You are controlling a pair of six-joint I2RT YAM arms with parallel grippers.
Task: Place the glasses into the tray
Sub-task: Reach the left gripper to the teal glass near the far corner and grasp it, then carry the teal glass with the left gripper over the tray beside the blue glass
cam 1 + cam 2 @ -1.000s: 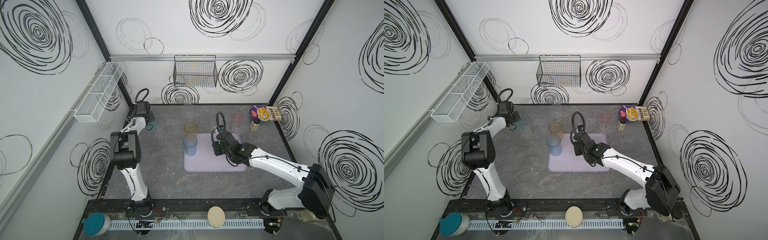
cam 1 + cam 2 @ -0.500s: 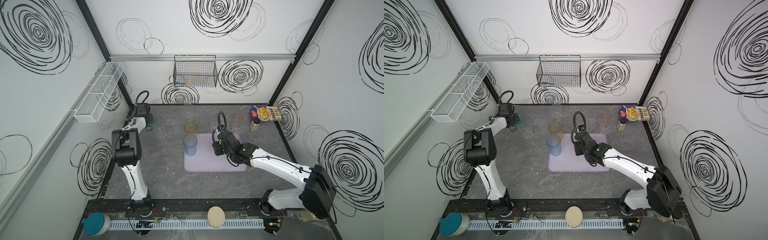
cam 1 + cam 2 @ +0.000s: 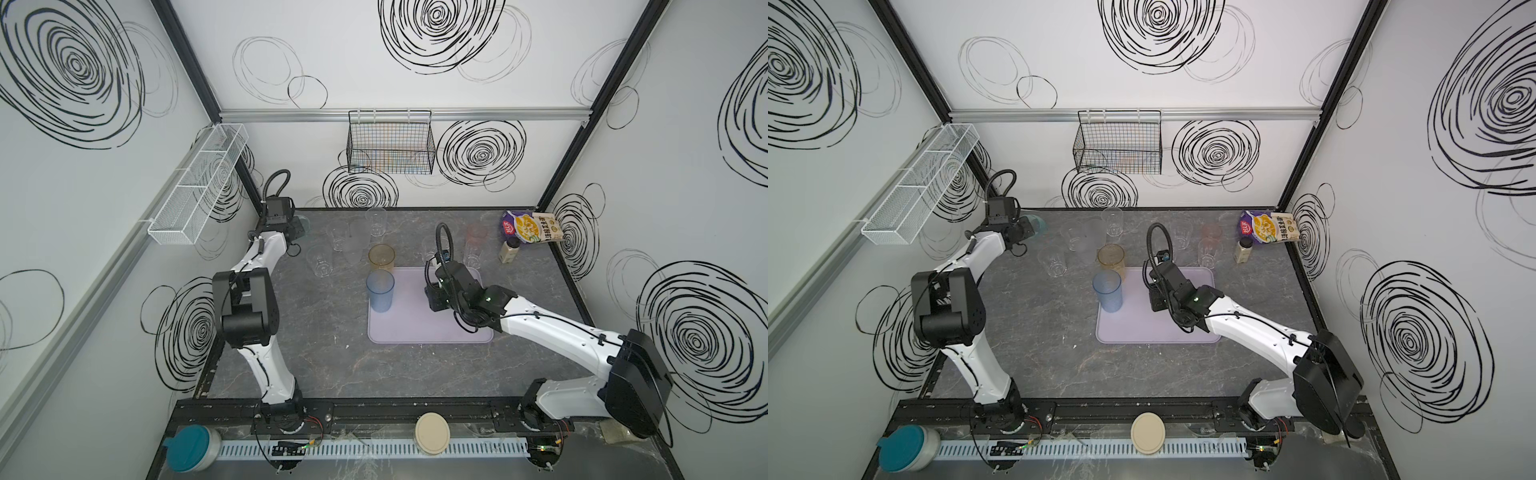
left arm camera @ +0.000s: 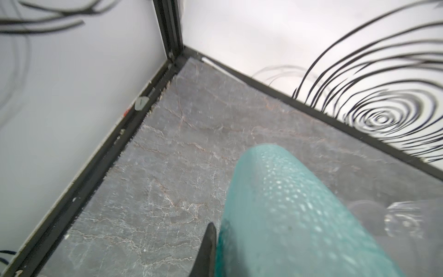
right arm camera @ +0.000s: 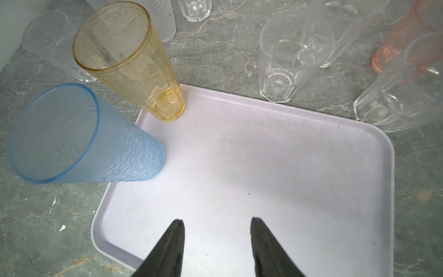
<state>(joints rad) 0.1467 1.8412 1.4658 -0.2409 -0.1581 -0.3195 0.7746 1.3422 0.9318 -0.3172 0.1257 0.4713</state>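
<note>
Gripping teal glass [image 4: 299,215], left pincer [image 3: 298,232] clamped; right pincer [image 5: 217,220] parted above tray [image 5: 287,167].

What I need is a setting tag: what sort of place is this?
Probably a robot lab test cell: white walls drawn with black swirls, a left arm and right arm mounted on a front rail, a grey tabletop set with glasses and a tray.

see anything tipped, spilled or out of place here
Nothing tipped or spilled. The odd ones out are a snack bag in the back right corner and a small bottle beside it, neither a glass.
</note>
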